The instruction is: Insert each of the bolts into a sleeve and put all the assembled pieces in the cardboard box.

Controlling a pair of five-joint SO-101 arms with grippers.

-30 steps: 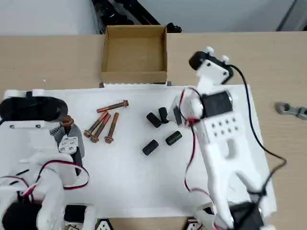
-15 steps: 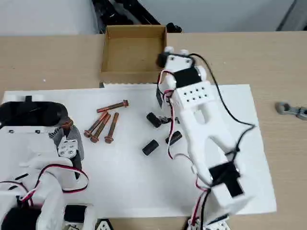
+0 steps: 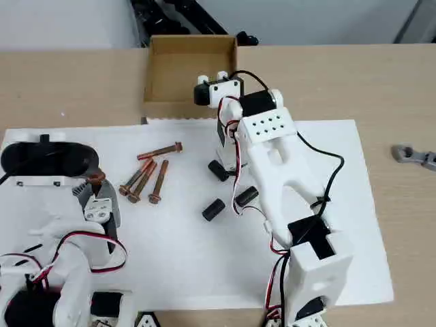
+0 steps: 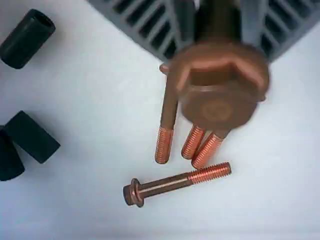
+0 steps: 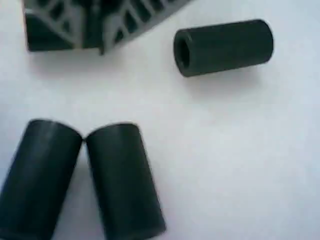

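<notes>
The wooden table (image 3: 68,82) carries a white sheet (image 3: 177,259), cardboard box (image 3: 170,109) — and a metal piece (image 3: 412,155).

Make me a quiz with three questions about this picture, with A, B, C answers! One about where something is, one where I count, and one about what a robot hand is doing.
1. Where is the cardboard box?
A) on the wooden table, past the far edge of the white sheet
B) in the middle of the white sheet
C) held up by an arm

2. How many bolts lie loose on the white sheet?
A) two
B) four
C) seven

3. What is the left gripper doing?
A) open and empty
B) shut on a sleeve
C) shut on a bolt

Answers:
1 A: the box stands on bare wood beyond the sheet.
2 B: the high view shows one bolt lying apart and three close together.
3 C: the left wrist view shows a copper-coloured bolt clamped in it, head outward.
</notes>
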